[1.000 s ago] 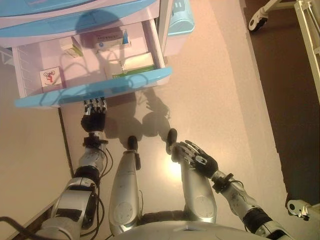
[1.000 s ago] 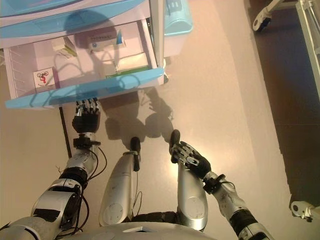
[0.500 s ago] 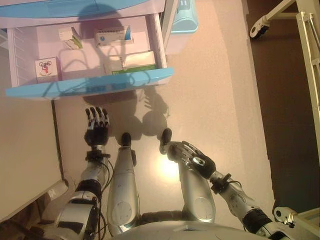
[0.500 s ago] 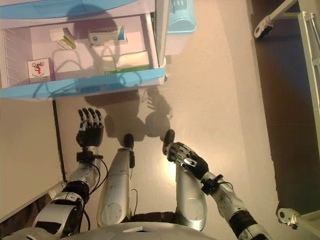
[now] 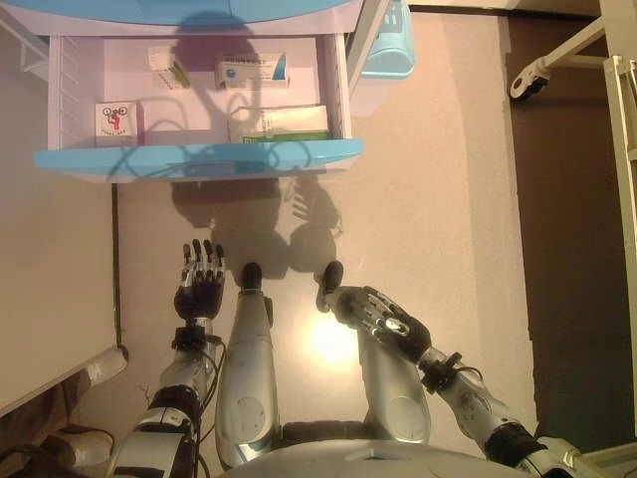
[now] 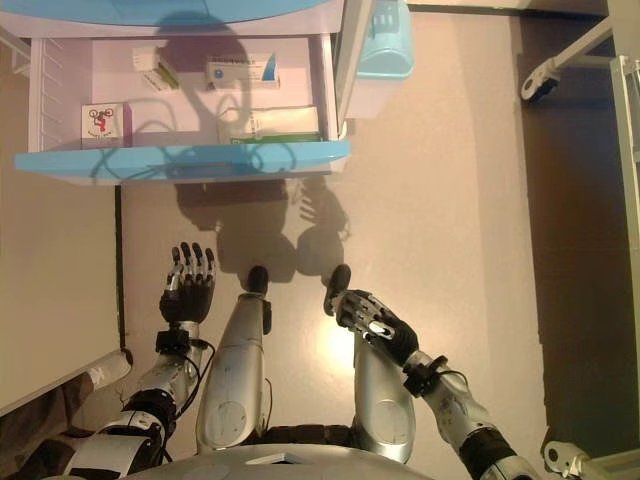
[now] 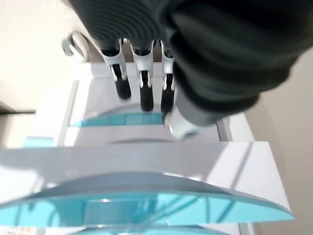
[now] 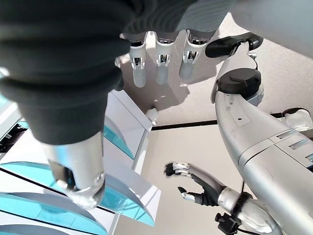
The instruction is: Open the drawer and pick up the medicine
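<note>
A white cabinet's drawer [image 5: 199,159], fronted in light blue, stands pulled out at the far side of the scene, its inside in plain sight from above. Four packs of medicine lie in it: a small white box with a red figure [image 5: 116,118] at the left, a small white-and-green box [image 5: 167,70] toward the far wall, a white-and-blue box [image 5: 253,71] to the right of that, and a long white-and-green box [image 5: 280,123] at the right against the drawer's front.

The left hand [image 5: 199,287] hangs over the beige floor [image 5: 438,209] near the robot, well short of the drawer front and apart from it, its fingers straight and spread, pointing toward the drawer; it holds nothing. In the left wrist view the same fingers [image 7: 142,73] run out straight toward the cabinet with empty air past them.

The right hand [image 5: 383,319] is low at the right, nearer the robot than the left, with its fingers loosely relaxed and empty; the right wrist view shows its fingers [image 8: 161,61] extended over the floor.

A light blue bin [image 5: 386,50] stands just right of the cabinet. At the far right, a caster [image 5: 526,80] on a pale frame rests on a darker strip of floor.
</note>
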